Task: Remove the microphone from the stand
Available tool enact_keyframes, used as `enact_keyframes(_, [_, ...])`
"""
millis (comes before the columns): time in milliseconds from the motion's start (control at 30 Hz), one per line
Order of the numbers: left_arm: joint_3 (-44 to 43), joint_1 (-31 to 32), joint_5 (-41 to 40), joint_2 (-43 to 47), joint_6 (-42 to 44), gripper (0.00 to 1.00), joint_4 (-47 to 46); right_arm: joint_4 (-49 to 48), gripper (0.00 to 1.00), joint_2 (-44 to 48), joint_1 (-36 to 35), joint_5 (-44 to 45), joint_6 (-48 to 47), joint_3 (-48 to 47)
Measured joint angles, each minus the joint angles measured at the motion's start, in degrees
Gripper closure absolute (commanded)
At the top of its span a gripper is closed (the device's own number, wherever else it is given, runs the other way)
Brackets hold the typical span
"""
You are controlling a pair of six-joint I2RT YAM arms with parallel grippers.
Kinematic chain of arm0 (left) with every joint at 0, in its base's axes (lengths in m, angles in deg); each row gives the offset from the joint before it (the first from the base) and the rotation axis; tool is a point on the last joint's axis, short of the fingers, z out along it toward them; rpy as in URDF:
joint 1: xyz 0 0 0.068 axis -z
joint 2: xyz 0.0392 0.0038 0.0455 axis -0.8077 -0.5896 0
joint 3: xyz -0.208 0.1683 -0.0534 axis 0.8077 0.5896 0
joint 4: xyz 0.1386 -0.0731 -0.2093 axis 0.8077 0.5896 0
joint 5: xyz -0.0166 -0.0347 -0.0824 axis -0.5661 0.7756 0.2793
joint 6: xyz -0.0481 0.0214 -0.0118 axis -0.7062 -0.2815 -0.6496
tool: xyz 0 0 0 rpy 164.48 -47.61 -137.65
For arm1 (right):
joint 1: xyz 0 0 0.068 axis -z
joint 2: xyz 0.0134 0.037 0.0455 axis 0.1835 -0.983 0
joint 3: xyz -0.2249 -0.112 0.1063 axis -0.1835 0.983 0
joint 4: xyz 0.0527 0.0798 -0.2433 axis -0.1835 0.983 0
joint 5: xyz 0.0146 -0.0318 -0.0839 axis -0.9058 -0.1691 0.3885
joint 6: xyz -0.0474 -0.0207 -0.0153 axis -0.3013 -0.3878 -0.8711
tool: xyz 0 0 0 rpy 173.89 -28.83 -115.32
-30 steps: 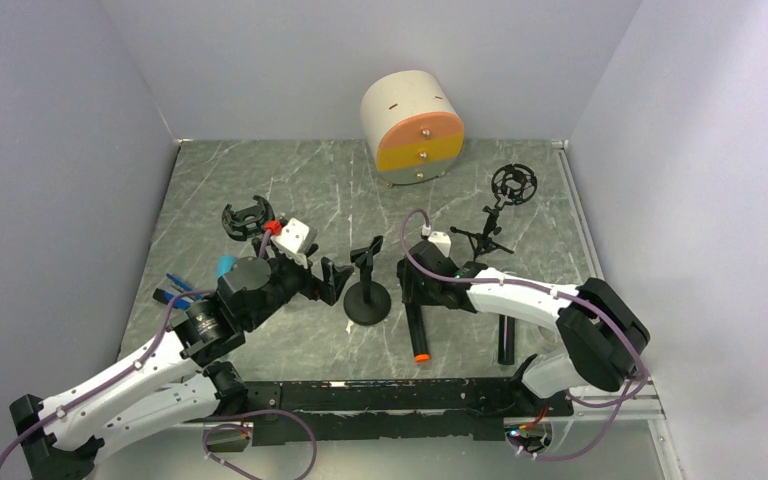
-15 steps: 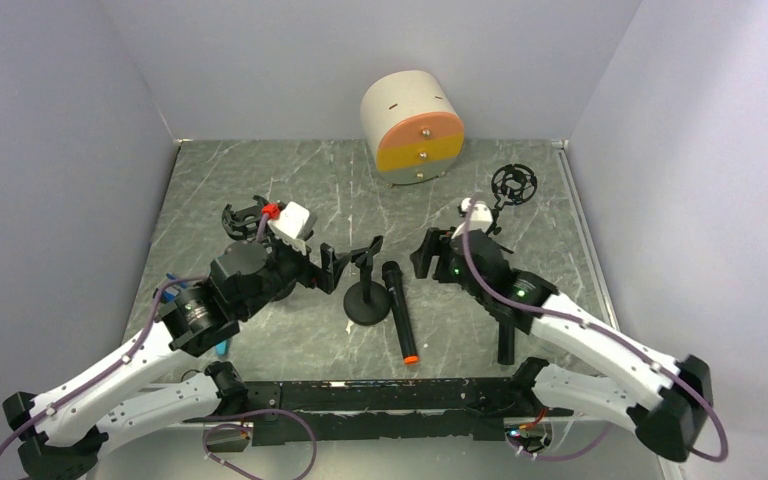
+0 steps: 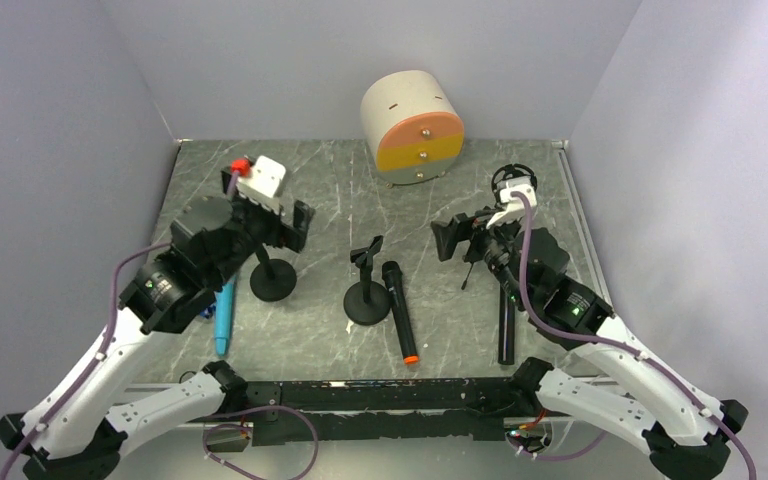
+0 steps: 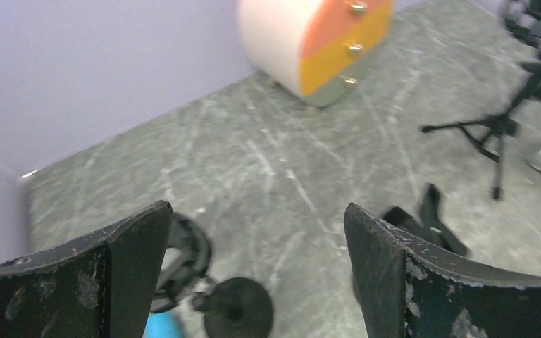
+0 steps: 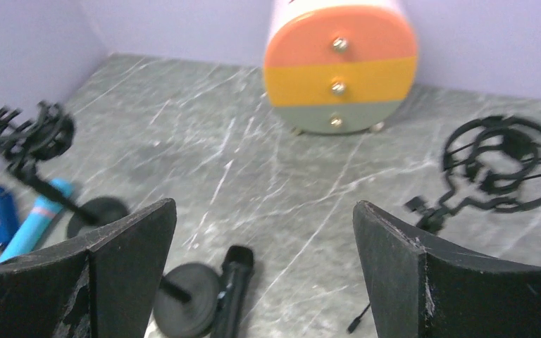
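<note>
Right pincer (image 3: 450, 238) lifted away gaping, microphone (image 3: 400, 312) lying beside stand (image 3: 365, 303)

From above we get bright, even, soft light with no glare, and the microphone (image 3: 400, 312) and the arms throw only faint, short shadows on the grey table (image 3: 330, 185). Our wrist views are softer: the left one smears the drawer unit (image 4: 317, 42) and the tripod (image 4: 496, 127) at far right. The right one blurs the shock mount (image 5: 496, 169) and the things at near left.
</note>
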Motion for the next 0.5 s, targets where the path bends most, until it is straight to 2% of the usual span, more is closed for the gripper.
enact_keyframes(100, [-3.7,-7.6,2.3,-1.1,1.2,0.05,2.3,0.8,0.01,-2.4,0.7,4.4,-2.7,-4.5])
enact_keyframes(233, [-9.0,-15.8,7.8,-4.4,1.3,0.05,6.0,3.0,0.01,-7.2,6.0,5.9,-4.7,-11.4])
enact_keyframes(367, [-11.6,-25.6,14.9,-8.3,-0.8,0.05,7.2,7.4,0.01,-12.6,17.9,0.1,-3.5,-18.6])
enact_keyframes(500, [-11.2,-37.8,22.7,-11.5,-6.1,0.05,9.2,12.7,0.01,-18.1,32.1,-10.6,0.0,-24.0])
